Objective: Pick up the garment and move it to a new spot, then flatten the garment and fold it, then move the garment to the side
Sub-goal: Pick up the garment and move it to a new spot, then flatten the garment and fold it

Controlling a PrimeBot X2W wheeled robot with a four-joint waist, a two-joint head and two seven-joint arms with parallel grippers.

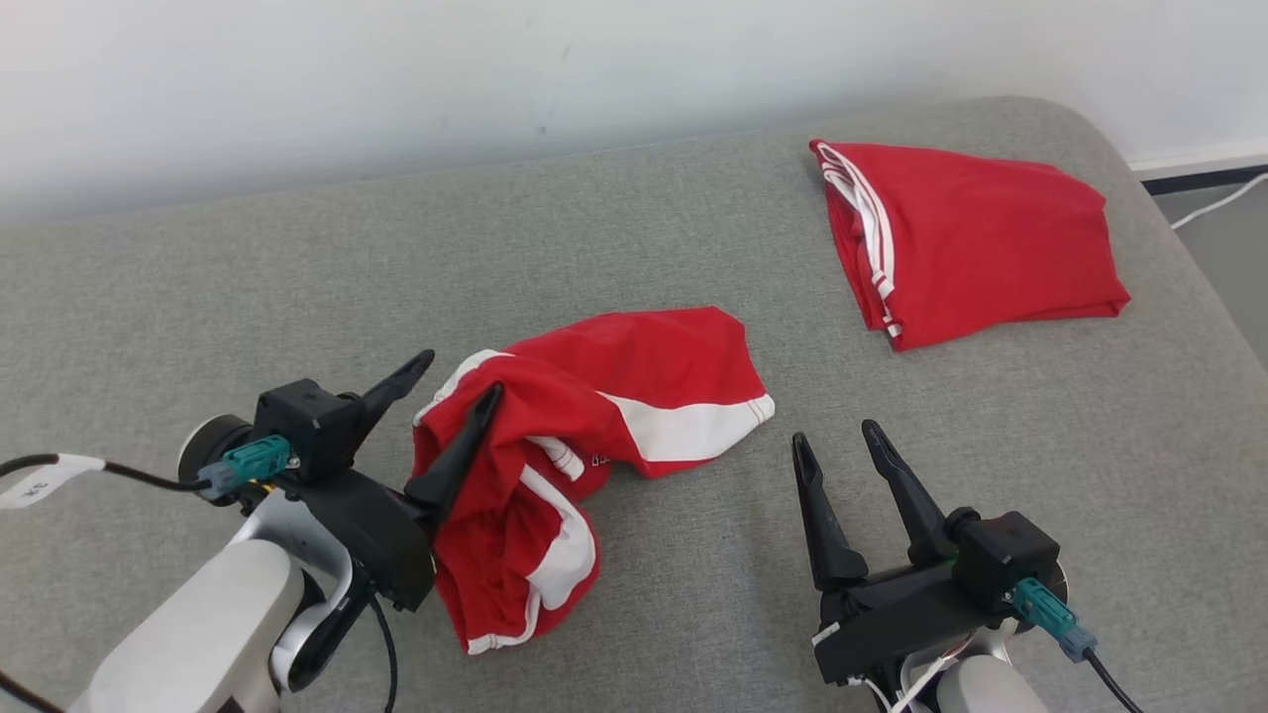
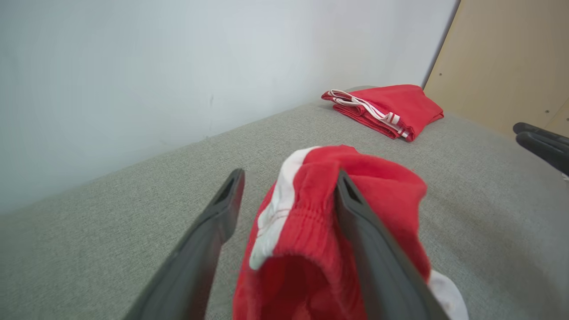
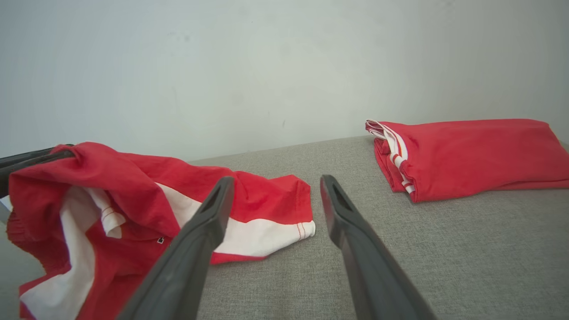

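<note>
Garment (image 1: 634, 386): red with white bands, rumpled in a loose heap on the grey upholstered surface (image 1: 248, 297), near and left of centre in the head view. Closest end bunched up and raised at the left gripper (image 1: 459, 374); farther end flatter, with its white-banded hem pointing toward the right.

Left gripper at the near left, two dark fingers spread wide and clamping nothing. From the left wrist view, gathered elastic edge of the cloth between the fingers, pressed against the right-hand one, with red fabric on both sides of it. Other finger apart from the cloth, over bare grey.

Right gripper (image 1: 834, 434) at the near right, close to the banded hem without touching it. Fingers likewise well apart, empty, with plain grey fabric between them. Contact with the surface: none.

Farther back and to the right, well apart from the heap, a folded red piece (image 1: 981, 243) with thin white stripes along its left edge, lying flat near the rounded far corner of the surface.

Behind everything, a pale wall (image 1: 396, 79) along the far edge. At the far right, past the corner, a white cable (image 1: 1218, 203) on a lower floor. In the left wrist view, a tan panel (image 2: 511, 58) beyond the folded piece.
</note>
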